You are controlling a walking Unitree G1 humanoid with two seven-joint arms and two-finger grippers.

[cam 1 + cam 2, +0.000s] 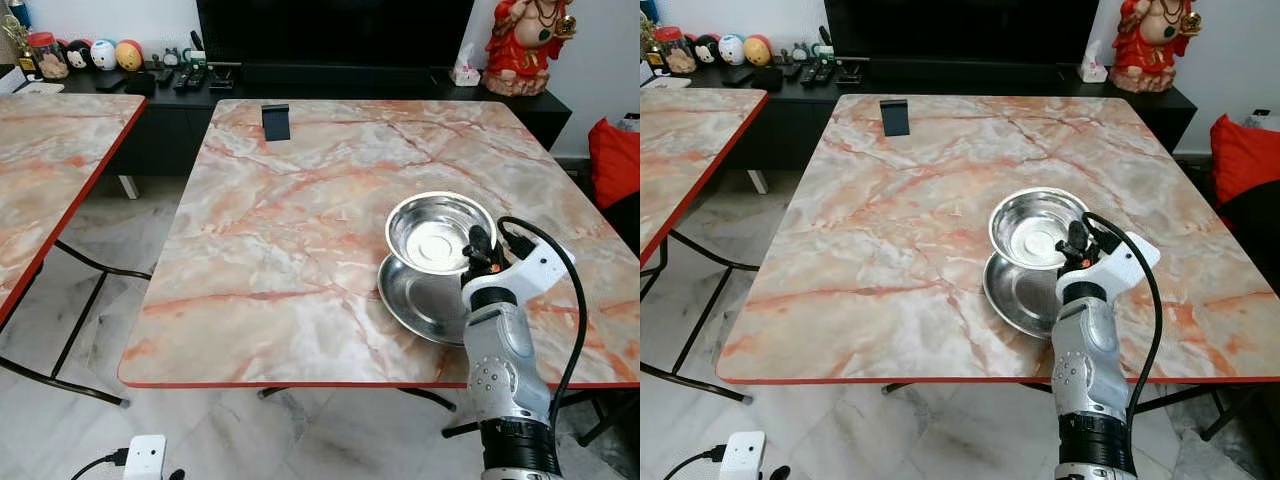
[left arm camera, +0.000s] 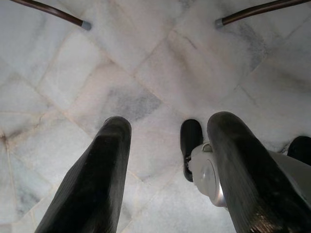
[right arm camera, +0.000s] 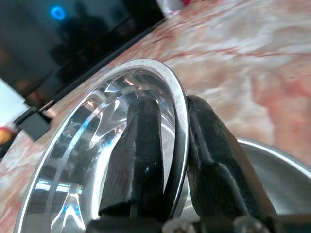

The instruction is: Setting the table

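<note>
- Marble-patterned table [image 1: 300,200], pink and grey with a red edge, stands in the middle of the room on a pale tiled floor [image 1: 90,330].
- Second table [image 1: 50,160] of the same pattern stands to the left, apart from the first.
- Along the far wall runs a black cabinet [image 1: 170,120] with a dark screen [image 1: 330,30] above it, small round figures [image 1: 100,52] and a jar [image 1: 47,55] at its left end, remotes [image 1: 185,75] near the middle, and a red statue [image 1: 525,45] at its right end.
- Red cushion [image 1: 612,160] lies at the right edge of the scene.
- White camera mount of the left gripper, with a black cable, is held above the floor near the table's near left corner.
- Small black stand [image 1: 275,121] rests on the table near its far edge.
- Steel plate [image 1: 420,295] lies near the table's near right edge.
- Steel bowl [image 1: 438,232] is tilted, held up partly over the plate's far side.
- Right gripper [image 1: 480,250] pinches the bowl's near rim, one finger inside and one outside, as the right wrist view shows.
- Left gripper [image 2: 167,170] hangs over the floor with its fingers spread apart, holding nothing; table legs [image 2: 53,12] and the robot's foot [image 2: 191,141] lie beneath it.
</note>
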